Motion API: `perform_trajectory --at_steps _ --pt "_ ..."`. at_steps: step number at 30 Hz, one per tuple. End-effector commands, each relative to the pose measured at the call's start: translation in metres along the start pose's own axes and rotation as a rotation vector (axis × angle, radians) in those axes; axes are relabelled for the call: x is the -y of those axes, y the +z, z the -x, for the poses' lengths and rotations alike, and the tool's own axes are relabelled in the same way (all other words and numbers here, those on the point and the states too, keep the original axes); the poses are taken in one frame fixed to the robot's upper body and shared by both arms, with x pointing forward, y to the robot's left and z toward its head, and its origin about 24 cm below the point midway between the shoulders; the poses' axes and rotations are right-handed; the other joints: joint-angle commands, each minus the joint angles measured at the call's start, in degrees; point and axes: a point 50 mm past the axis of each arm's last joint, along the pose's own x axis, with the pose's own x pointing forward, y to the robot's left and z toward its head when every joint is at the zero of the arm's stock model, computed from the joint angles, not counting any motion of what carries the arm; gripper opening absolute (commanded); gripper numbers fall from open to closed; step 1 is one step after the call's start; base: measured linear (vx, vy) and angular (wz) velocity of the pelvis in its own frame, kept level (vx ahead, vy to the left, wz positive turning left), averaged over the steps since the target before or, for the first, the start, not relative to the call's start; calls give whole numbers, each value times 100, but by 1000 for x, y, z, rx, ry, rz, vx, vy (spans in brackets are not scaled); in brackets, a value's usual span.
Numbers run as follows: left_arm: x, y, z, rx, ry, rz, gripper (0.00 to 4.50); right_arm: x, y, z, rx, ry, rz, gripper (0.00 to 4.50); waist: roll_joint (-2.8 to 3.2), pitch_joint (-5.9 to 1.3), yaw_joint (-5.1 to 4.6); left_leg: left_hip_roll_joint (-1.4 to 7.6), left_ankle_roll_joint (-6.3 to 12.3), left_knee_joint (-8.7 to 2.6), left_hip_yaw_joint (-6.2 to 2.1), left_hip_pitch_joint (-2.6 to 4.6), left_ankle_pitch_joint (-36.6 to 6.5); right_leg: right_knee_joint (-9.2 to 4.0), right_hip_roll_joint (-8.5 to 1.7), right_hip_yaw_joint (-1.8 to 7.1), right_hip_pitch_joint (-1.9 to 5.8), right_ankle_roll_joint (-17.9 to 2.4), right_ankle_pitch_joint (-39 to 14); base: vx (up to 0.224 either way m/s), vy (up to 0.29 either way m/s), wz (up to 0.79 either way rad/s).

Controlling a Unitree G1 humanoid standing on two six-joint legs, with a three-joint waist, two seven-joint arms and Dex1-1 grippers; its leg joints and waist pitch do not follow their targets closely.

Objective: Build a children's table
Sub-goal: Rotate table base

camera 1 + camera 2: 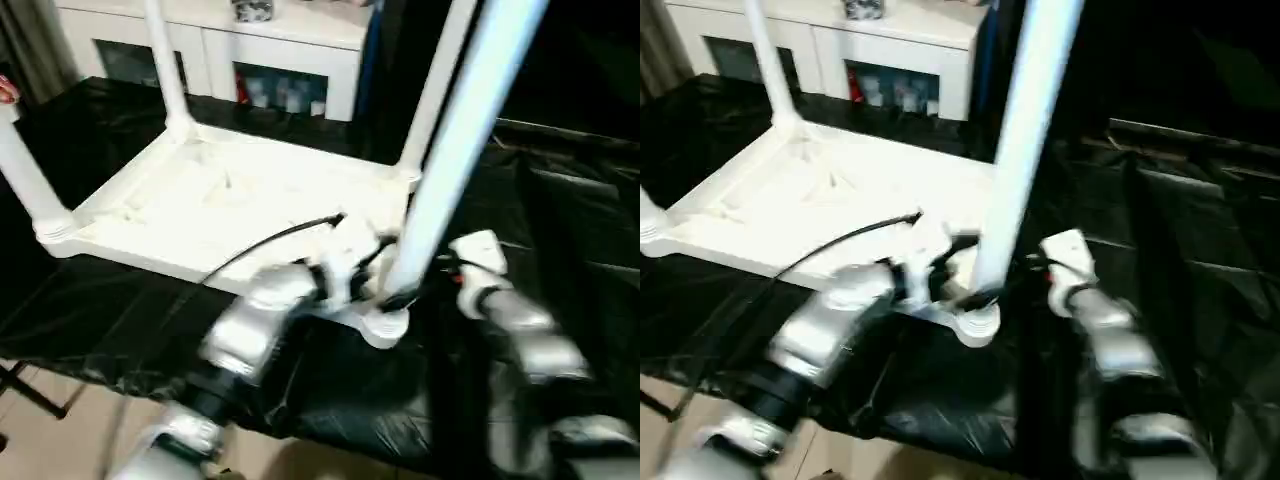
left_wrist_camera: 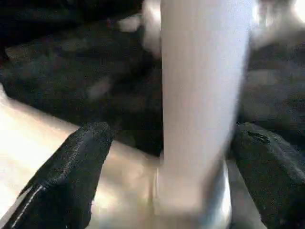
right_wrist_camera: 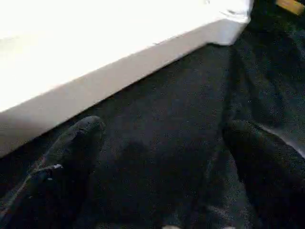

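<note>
The white children's table lies upside down on a black sheet, its ribbed underside facing up. Three legs stand in its sockets: one at the far left, one at the near left, one at the far right. A further leg stands upright in the nearest corner socket. My left gripper is open, its fingers straddling the base of that leg. My right gripper hangs open over the sheet just to the right of the leg, beside the tabletop's edge.
A white cabinet with glass doors stands behind the work. The black sheet covers the surface to the right. The surface's near edge drops to a pale floor at the lower left.
</note>
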Motion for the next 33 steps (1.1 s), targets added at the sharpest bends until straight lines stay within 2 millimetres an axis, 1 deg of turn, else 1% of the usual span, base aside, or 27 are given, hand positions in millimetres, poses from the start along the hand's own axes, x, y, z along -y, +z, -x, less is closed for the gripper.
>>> perform_trajectory --at_steps 1,2,3,5,6,7,8,9,10,11,12,14,15,16,17,18,19,20,21,22,23,25,26,28,29,30,33 --pt "-3 2 1 -24 -84 -41 420 -4 6 7 13 120 46 450 27 -367 25 82 282 -351 -15 5 -1336 -424 -283 235 321 -986 -1159 0 0 0" --pt "-5 0 4 -55 -105 -50 420 -4 7 13 7 166 75 450 20 -362 36 86 288 -356 -12 15 -1368 -451 -281 233 320 -975 -1204 0 0 0" --pt "-7 -3 7 -84 -126 -59 408 -4 7 18 -1 208 98 450 35 -354 54 97 298 -360 -18 28 -1476 -461 -289 236 312 -1011 -1271 0 0 0" --pt "-11 -7 11 -142 -160 -73 400 -4 7 29 -18 284 119 450 36 -341 75 101 298 -368 -30 20 -1573 -464 -306 235 321 -1009 -1427 0 0 0" --pt "-15 -9 13 -180 -162 -94 400 -4 8 36 -26 329 120 450 24 -333 97 97 315 -364 -28 25 -1607 -490 -300 236 322 -947 -1551 0 0 0" --pt "-19 -11 14 -219 -159 -118 386 -5 9 44 -36 376 109 450 31 -339 108 113 306 -362 -27 44 -1622 -484 -311 242 315 -950 -1577 0 0 0" --pt "-21 -12 15 -248 -164 -134 374 -5 10 50 -42 414 104 450 26 -329 124 104 338 -360 -22 36 -1637 -505 -300 242 317 -912 -1627 0 0 0" --pt "-25 -12 15 -272 -160 -152 365 -6 12 58 -50 449 96 450 7 -336 186 107 374 -352 -31 19 -1553 -500 -306 243 341 -816 -1646 0 0 0" --pt "-28 -12 14 -282 -155 -158 362 -6 13 62 -56 471 91 450 10 -339 198 119 364 -357 -41 21 -1530 -488 -331 242 336 -818 -1651 0 0 0" --pt "-30 -11 13 -285 -150 -158 362 -7 13 65 -58 481 87 450 19 -340 186 106 338 -355 -42 -6 -1499 -498 -327 227 345 -830 -1682 0 0 0" --pt "-31 -10 13 -286 -149 -156 348 -7 14 67 -61 493 83 450 36 -348 193 109 319 -349 -44 4 -1487 -492 -334 229 344 -842 -1670 0 0 0" --pt "-34 -9 12 -302 -172 -153 327 -9 15 74 -73 526 70 450 11 -355 198 109 326 -339 -45 -4 -1435 -487 -342 225 343 -917 -1616 0 0 0" --pt "-35 -9 12 -313 -185 -156 323 -10 15 77 -81 543 69 450 41 -349 200 111 321 -340 -48 -8 -1430 -488 -345 228 342 -931 -1618 0 0 0" --pt "-35 -9 12 -313 -185 -156 321 -10 15 77 -81 543 69 450 30 -348 198 107 333 -340 -41 2 -1439 -513 -338 228 335 -918 -1646 0 0 0" --pt "-35 -9 12 -313 -185 -156 321 -10 15 77 -81 543 69 450 24 -350 201 118 317 -339 -51 0 -1452 -489 -350 230 335 -965 -1600 0 0 0" --pt "-36 -9 11 -331 -206 -159 307 -12 15 80 -92 565 68 450 22 -351 195 116 306 -343 -55 -12 -1449 -485 -351 222 343 -979 -1599 0 0 0" --pt "-36 -9 11 -332 -207 -159 293 -12 15 80 -92 566 68 450 40 -349 200 109 312 -337 -42 17 -1500 -521 -339 221 326 -957 -1671 0 0 0" --pt "-37 -10 10 -348 -230 -147 284 -14 16 84 -104 585 59 450 41 -339 194 100 312 -344 -48 0 -1500 -522 -333 218 338 -940 -1721 0 0 0" --pt "-38 -10 11 -359 -240 -142 282 -15 17 86 -109 592 57 450 37 -341 209 89 325 -335 -37 12 -1498 -542 -321 217 331 -891 -1770 0 0 0" --pt "-39 -11 11 -372 -247 -139 274 -16 18 88 -113 600 52 450 51 -345 223 104 326 -338 -48 14 -1483 -533 -334 223 339 -887 -1741 0 0 0" --pt "-39 -11 11 -373 -247 -139 261 -16 18 88 -113 600 52 450 43 -351 240 110 323 -340 -54 13 -1469 -519 -334 223 345 -885 -1694 0 0 0" --pt "-42 -12 12 -403 -245 -141 239 -17 20 91 -119 607 48 450 56 -353 244 112 296 -339 -60 13 -1482 -517 -345 219 345 -896 -1685 0 0 0" --pt "-42 -12 12 -407 -245 -142 234 -17 20 91 -120 607 47 450 47 -350 240 105 301 -338 -59 4 -1472 -522 -342 219 347 -896 -1679 0 0 0" --pt "-44 -12 12 -412 -243 -140 223 -17 20 92 -126 607 46 450 55 -349 255 104 295 -332 -54 10 -1456 -529 -354 217 339 -922 -1732 0 0 0" --pt "-44 -12 12 -413 -243 -140 199 -17 20 92 -126 607 46 450 52 -350 262 106 288 -331 -52 18 -1472 -534 -352 217 335 -923 -1768 0 0 0" --pt "-45 -12 12 -418 -241 -139 199 -18 20 92 -130 608 47 450 53 -350 269 112 282 -334 -59 19 -1470 -525 -357 217 338 -932 -1756 0 0 0" --pt "-45 -13 12 -435 -248 -127 171 -19 20 93 -138 609 45 450 48 -350 308 110 293 -333 -57 15 -1422 -522 -352 220 344 -910 -1689 0 0 0"
